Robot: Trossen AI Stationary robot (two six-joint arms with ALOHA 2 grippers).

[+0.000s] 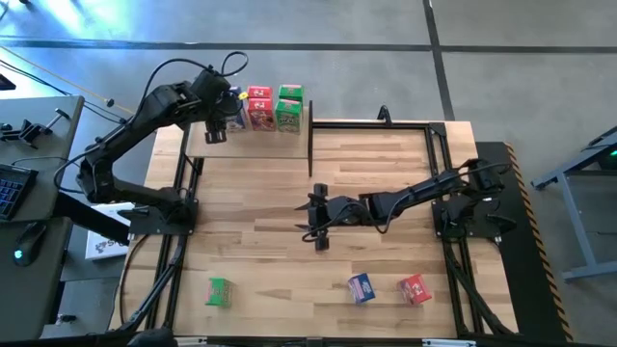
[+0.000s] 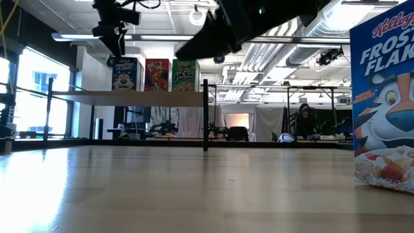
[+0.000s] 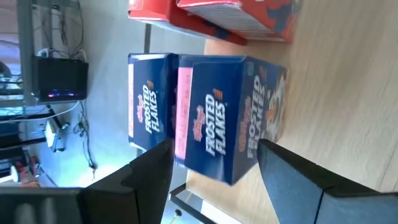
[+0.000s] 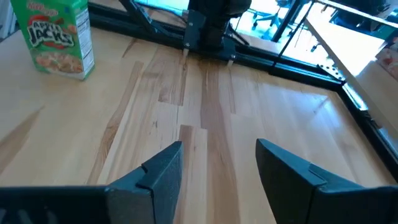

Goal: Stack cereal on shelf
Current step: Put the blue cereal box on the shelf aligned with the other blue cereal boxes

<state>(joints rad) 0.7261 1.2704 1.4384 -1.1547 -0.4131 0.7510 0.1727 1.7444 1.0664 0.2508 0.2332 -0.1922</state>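
Six cereal boxes (image 1: 261,107) upright on shelf (image 1: 253,143); three (image 1: 362,287) on table.

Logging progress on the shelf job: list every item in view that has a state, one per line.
left gripper: open, fingers either side of the blue boxes on the shelf
right gripper: open, empty, over mid-table
blue boxes: upright on shelf
shelf: holds blue, red and green boxes in a row
green box: on the table, not shelved
blue box: on the table
red box: on the table
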